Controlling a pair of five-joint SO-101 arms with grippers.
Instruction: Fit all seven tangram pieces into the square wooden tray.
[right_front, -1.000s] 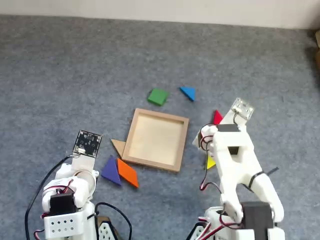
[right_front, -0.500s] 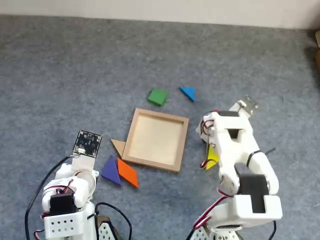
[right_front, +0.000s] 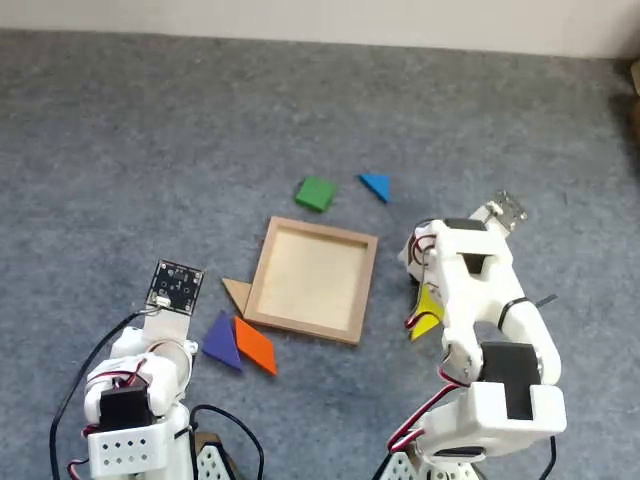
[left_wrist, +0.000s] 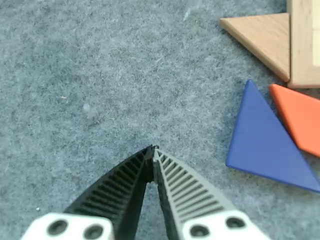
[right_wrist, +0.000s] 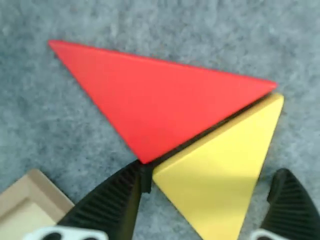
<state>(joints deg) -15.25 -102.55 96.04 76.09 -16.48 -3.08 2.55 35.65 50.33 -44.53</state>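
1. With right gripper (right_wrist: 210, 200) wide open and gripping nothing, straddled yellow triangle (right_wrist: 220, 170) just beside wooden tray (right_front: 262, 275).
2. Rested left gripper (left_wrist: 151, 150) closed, empty, off wooden tray's opposite side.
3. Looked like first pickup; called next for closing on yellow edges, clear of touching red triangle (right_wrist: 155, 95).

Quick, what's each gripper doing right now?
Left gripper: closed, holding nothing.
Right gripper: open, straddling the yellow triangular piece.
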